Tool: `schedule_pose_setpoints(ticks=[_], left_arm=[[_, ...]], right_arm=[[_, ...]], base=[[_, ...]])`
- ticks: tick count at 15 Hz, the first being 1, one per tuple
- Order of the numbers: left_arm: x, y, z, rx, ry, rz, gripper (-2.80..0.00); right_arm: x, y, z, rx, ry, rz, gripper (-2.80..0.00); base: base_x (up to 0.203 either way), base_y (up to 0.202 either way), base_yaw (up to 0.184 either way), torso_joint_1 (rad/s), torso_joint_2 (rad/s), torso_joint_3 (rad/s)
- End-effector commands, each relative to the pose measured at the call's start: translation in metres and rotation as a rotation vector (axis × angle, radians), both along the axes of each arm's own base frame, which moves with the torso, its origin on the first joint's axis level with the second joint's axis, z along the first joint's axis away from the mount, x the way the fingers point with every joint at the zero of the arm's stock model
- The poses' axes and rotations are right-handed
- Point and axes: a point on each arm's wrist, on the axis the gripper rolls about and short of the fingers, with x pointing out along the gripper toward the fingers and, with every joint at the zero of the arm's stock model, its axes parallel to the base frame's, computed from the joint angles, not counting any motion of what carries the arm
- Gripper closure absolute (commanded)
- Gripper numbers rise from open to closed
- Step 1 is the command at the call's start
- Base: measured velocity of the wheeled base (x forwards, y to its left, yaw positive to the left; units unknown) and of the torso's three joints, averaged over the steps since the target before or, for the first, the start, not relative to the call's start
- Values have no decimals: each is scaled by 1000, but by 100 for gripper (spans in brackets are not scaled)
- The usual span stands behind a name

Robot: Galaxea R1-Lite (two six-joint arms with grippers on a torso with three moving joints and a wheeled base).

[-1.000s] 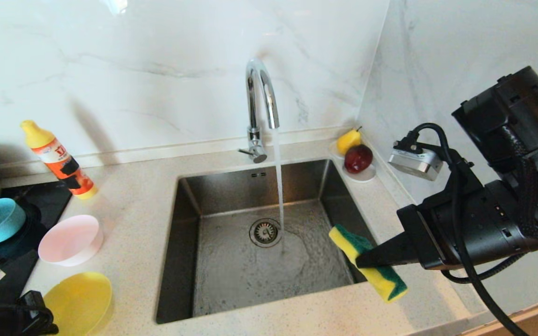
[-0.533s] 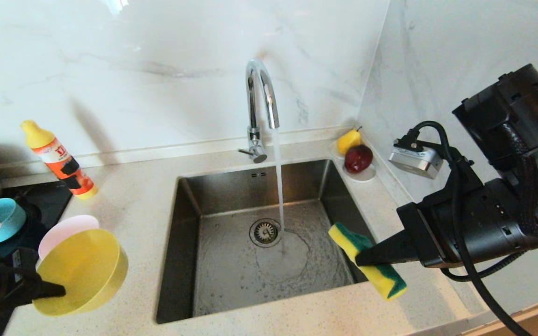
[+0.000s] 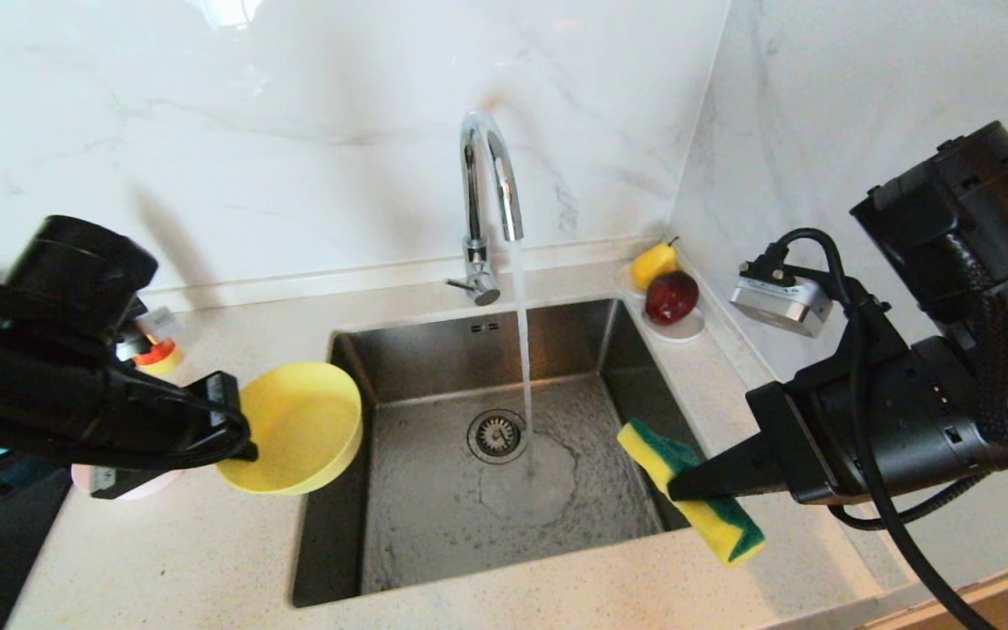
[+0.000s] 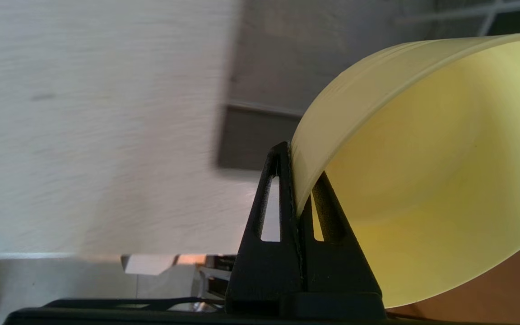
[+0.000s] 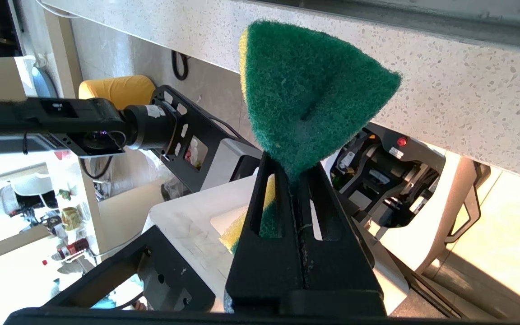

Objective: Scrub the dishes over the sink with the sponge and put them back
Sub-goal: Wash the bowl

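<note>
Both fingers pinch: left [image 3: 246,451] tilted yellow bowl [image 3: 298,429]; right [image 3: 679,490] sponge [image 3: 692,494], lengthwise diagonal.

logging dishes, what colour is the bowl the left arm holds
Yellow: a small round plastic bowl, clearest in the head view.
</note>
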Motion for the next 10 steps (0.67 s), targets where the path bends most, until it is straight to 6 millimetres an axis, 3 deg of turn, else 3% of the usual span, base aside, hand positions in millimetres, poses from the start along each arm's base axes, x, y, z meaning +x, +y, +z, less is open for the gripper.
schedule_pose_setpoints(ticks=[1,5,10], left_arm=[[33,-28,-24,7,89,-38,0],[77,-64,-54,-16,133,2,0],[118,-93,-62,-89,117,71,0]], right_arm=[[-1,-1,1,2,1,1,0],[-4,-3,0,1,5,1,0],[-5,-3,0,0,6,5,0]], base=[[0,0,0,0,0,0],[0,0,0,0,0,0],[0,0,0,0,0,0]])
